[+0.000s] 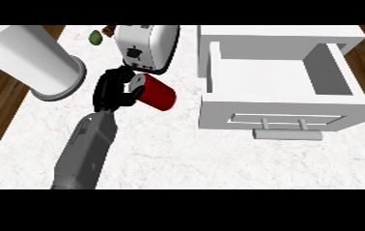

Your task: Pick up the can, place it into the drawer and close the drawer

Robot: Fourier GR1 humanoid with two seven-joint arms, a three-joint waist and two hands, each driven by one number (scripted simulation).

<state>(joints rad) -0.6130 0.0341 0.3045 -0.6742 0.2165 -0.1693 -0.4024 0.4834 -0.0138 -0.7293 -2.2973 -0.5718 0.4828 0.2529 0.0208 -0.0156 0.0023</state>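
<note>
Left hand (110,91): curling black fingers and thumb round the grey-topped end of the can, clamped on it, with the grey forearm (89,150) coming in from the lower edge.
Can (155,93): red, lying tilted on its side in the hand's grasp, red body pointing toward the lower right, sitting just below the toaster; impossible to tell whether resting on the counter or hanging just above it.
Drawer (274,80): white, standing pulled open at the right, hollow facing up, front panel with its bar handle (287,134) facing the lower edge; well apart from the can.
Toaster (146,46): white and chrome, standing at the top centre, just above the hand.
Cylinder (44,63): large, white, standing at the upper left.
Green item (94,37): small, sitting left of the toaster.
Counter (185,152): pale marble, bearing everything.
</note>
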